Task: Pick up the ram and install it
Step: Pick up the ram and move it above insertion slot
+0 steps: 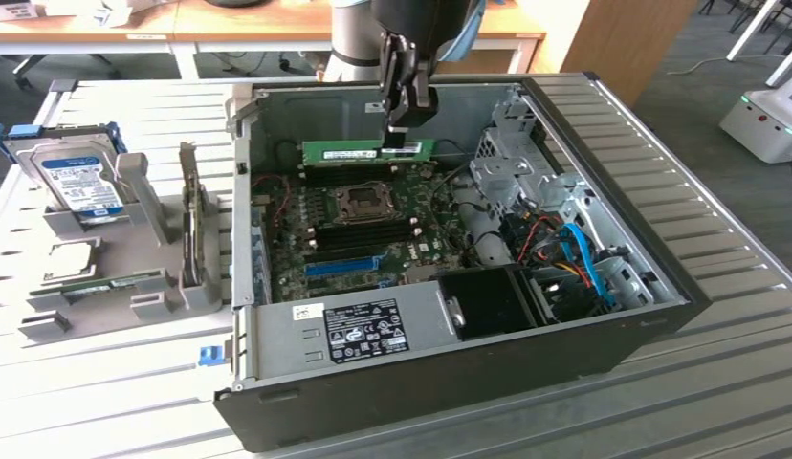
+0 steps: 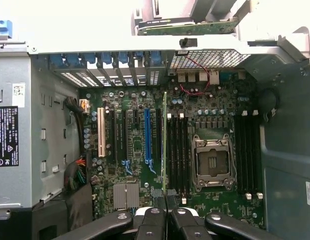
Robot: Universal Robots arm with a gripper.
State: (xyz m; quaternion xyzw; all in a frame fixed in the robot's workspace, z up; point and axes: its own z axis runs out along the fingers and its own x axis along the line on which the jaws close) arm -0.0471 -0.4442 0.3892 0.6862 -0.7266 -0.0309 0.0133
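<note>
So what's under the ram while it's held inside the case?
The motherboard, with black memory slots beside the CPU socket. The ram, clamped in the fingers, hides the strip directly beneath it, so contact with a slot cannot be told.

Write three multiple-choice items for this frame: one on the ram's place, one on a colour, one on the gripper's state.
1. Where is the ram?
A. outside the computer case
B. inside the open case, over the motherboard
C. under the motherboard

2. What colour is the long expansion slot on the motherboard?
A. red
B. yellow
C. blue

3. The gripper is:
A. shut on the ram
B. wide open, holding nothing
C. shut, holding nothing

Answers: 1 B, the green stick hangs above the board inside the case. 2 C, the slot is plainly blue in both views. 3 A, the fingers pinch the stick's edge.
</note>
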